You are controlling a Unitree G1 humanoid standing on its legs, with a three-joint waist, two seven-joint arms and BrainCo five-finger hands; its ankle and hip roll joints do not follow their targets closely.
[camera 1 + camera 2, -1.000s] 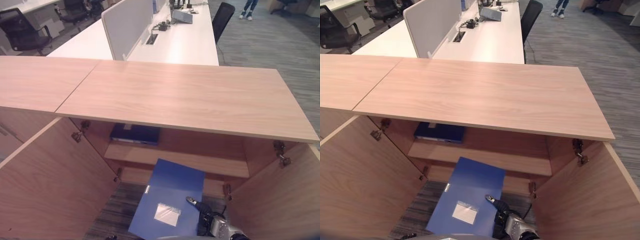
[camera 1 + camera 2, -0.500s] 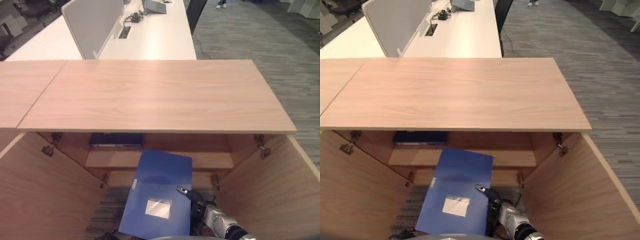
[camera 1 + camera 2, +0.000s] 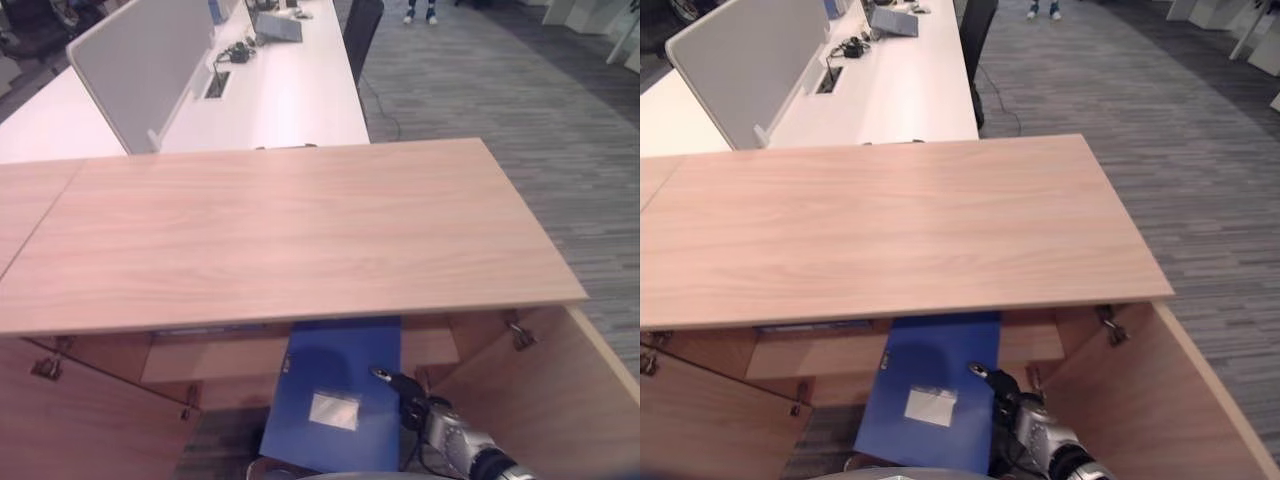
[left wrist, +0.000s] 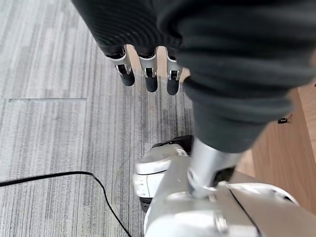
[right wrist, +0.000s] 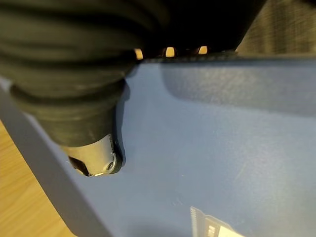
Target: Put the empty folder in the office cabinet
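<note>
The blue folder (image 3: pixel 335 385) with a white label (image 3: pixel 333 411) is partly inside the open wooden cabinet (image 3: pixel 280 230). Its far end reaches under the cabinet top, above the inner shelf (image 3: pixel 200 362). My right hand (image 3: pixel 408 392) holds the folder's right edge, with the thumb (image 5: pixel 95 159) pressed on the blue cover and the fingers beneath. My left hand (image 4: pixel 148 69) hangs over the grey carpet with straight fingers and holds nothing.
Both cabinet doors stand open, the right door (image 3: pixel 545 400) close beside my right arm and the left door (image 3: pixel 80 430) on the other side. Behind the cabinet stands a white desk with a grey divider (image 3: pixel 140 70) and a black chair (image 3: pixel 360 30). A person's legs (image 3: pixel 418 10) show far off.
The camera has moved forward over the cabinet top. The folder has gone further in; its far end is now hidden under the top, and my right hand has followed it.
</note>
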